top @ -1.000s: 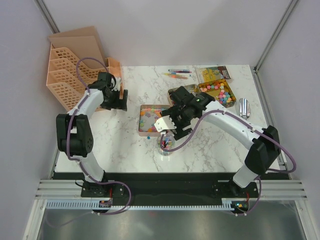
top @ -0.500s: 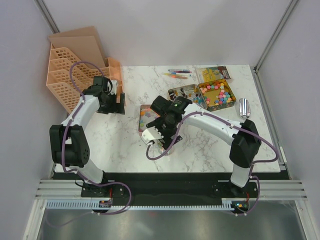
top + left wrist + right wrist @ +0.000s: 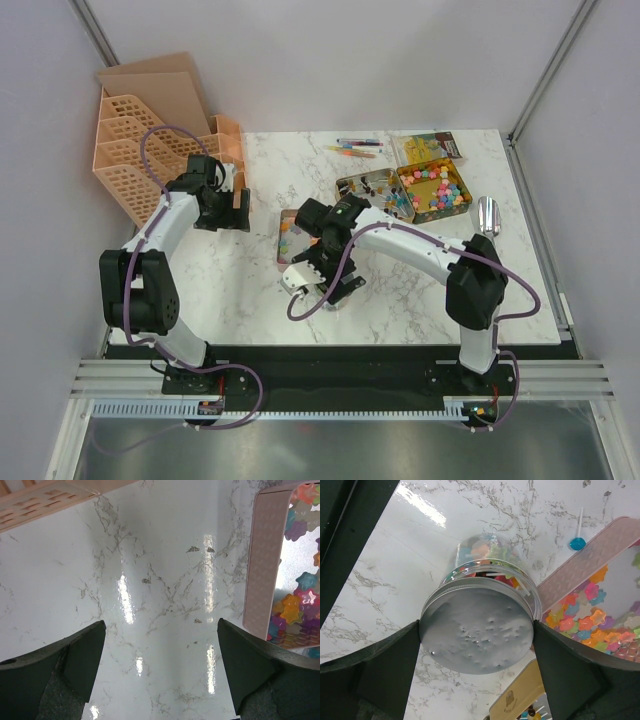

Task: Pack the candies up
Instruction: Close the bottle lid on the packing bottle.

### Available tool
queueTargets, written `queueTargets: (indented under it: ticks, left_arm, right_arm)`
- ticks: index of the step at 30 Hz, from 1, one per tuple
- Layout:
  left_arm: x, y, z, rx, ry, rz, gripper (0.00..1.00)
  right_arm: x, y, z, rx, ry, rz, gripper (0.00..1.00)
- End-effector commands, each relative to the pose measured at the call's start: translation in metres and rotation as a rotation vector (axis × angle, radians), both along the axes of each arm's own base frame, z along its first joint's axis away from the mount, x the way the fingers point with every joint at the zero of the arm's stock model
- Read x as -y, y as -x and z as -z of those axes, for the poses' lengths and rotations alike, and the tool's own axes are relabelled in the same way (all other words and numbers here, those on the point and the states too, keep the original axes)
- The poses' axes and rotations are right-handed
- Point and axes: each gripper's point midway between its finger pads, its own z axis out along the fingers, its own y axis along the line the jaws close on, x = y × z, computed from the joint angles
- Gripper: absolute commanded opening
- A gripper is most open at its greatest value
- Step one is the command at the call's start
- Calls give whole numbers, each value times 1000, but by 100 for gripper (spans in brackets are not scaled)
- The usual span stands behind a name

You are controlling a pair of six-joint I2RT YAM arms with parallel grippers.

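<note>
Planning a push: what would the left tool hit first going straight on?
Probably the bare marble table, straight ahead of the open left tool. The pink candy tin lies off to one side, out of that line; depth is unclear.

We look down from high above the near edge onto the whole white marbled worktop point(image 3: 230, 290). Our left wrist view faces straight down, close over bare marble; our right wrist view sits closer still above a clear silver-lidded jar point(image 3: 477, 630). All three share the pink rectangular tin point(image 3: 260, 555) of multicoloured candies point(image 3: 292, 605).
</note>
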Motion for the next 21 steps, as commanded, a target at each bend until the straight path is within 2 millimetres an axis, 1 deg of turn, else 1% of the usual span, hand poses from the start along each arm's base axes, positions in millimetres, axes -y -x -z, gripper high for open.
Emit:
queueTargets:
  ticks: [1, 7, 15, 21]
  left_arm:
    - [3, -7, -13, 54, 36, -21, 100]
    - [4, -6, -11, 49, 40, -20, 100]
    - [4, -5, -9, 46, 41, -19, 100]
    - [4, -5, -9, 46, 41, -19, 100]
  right_arm:
    - [-7, 1, -4, -10, -8, -17, 96]
    - [-14, -2, -6, 0, -31, -21, 96]
    - [-22, 1, -4, -17, -39, -43, 96]
    - [-24, 2, -5, -18, -40, -53, 97]
